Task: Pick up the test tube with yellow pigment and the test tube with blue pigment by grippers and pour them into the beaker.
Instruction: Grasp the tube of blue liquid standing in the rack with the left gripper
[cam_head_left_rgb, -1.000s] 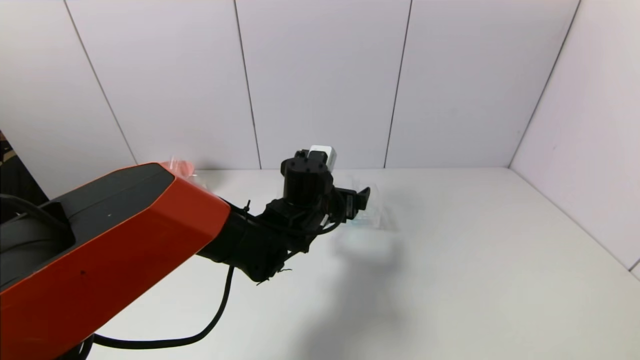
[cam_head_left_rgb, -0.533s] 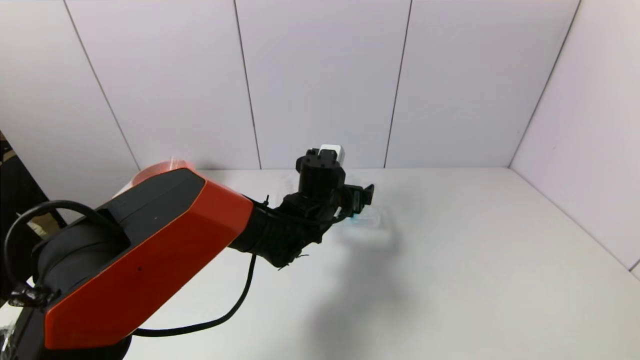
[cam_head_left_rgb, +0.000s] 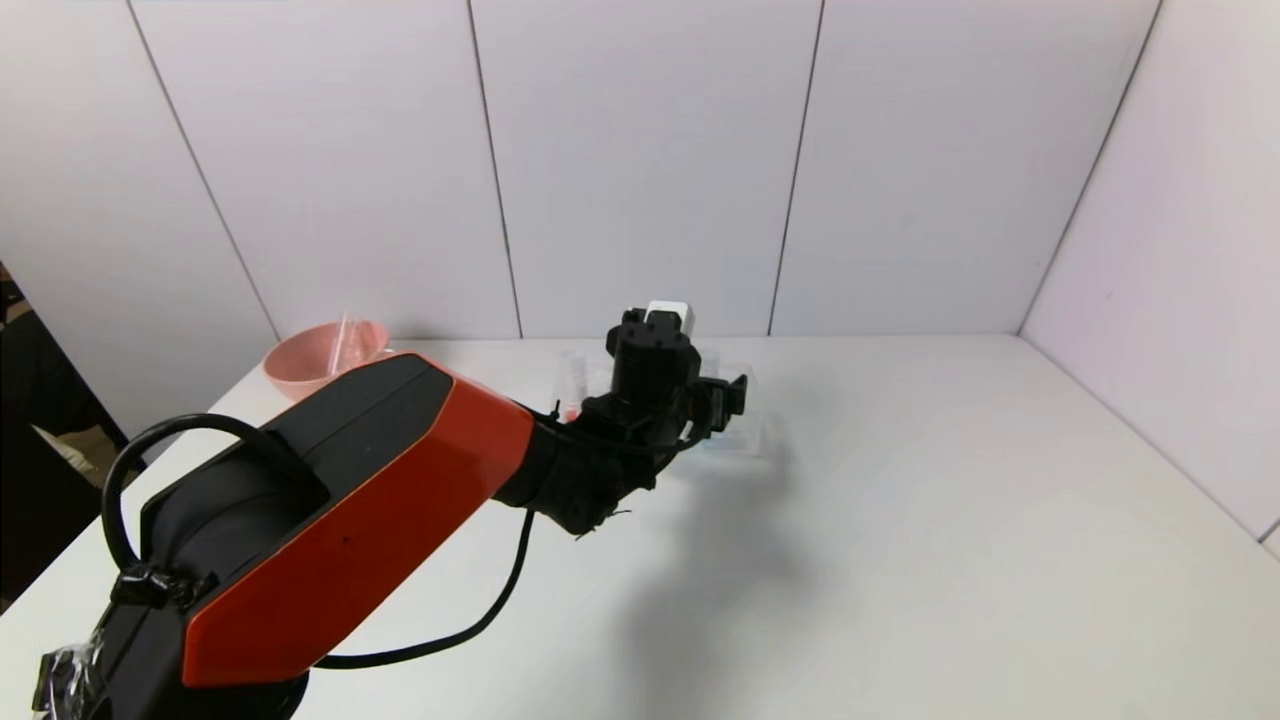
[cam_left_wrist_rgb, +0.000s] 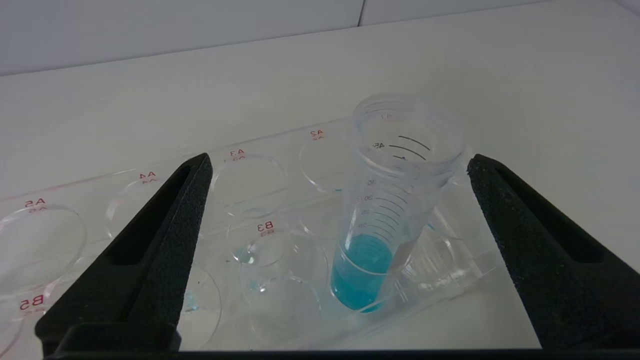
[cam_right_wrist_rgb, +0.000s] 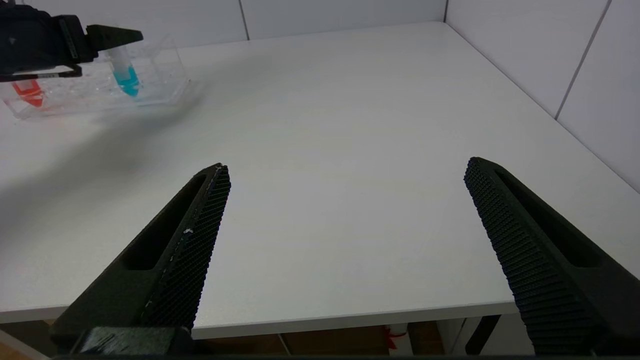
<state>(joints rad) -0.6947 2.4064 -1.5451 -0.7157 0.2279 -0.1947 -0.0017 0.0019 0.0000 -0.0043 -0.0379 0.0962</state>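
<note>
The test tube with blue pigment (cam_left_wrist_rgb: 395, 200) stands upright in a clear rack (cam_left_wrist_rgb: 452, 272), with blue liquid at its base. My left gripper (cam_left_wrist_rgb: 339, 160) is open. Its jaws stand wide on either side of the tube's upper part and touch nothing. From the head view the left gripper (cam_head_left_rgb: 722, 398) hangs over the rack (cam_head_left_rgb: 750, 437) at the back middle of the table. The beaker (cam_head_left_rgb: 352, 333) stands by the pink bowl at the back left. My right gripper (cam_right_wrist_rgb: 346, 167) is open and empty, low near the table's front edge. The test tube with yellow pigment is out of view.
A tube with red liquid (cam_right_wrist_rgb: 28, 93) stands at the rack's other end, beyond the left gripper (cam_right_wrist_rgb: 107, 37) and the blue tube (cam_right_wrist_rgb: 125, 70). A pink bowl (cam_head_left_rgb: 310, 365) sits at the back left corner. White walls close the back and right of the table (cam_head_left_rgb: 950, 520).
My left arm has reached farther towards the back, bringing the gripper closer over the rack and uncovering the pink bowl. The jaws have stayed open.
</note>
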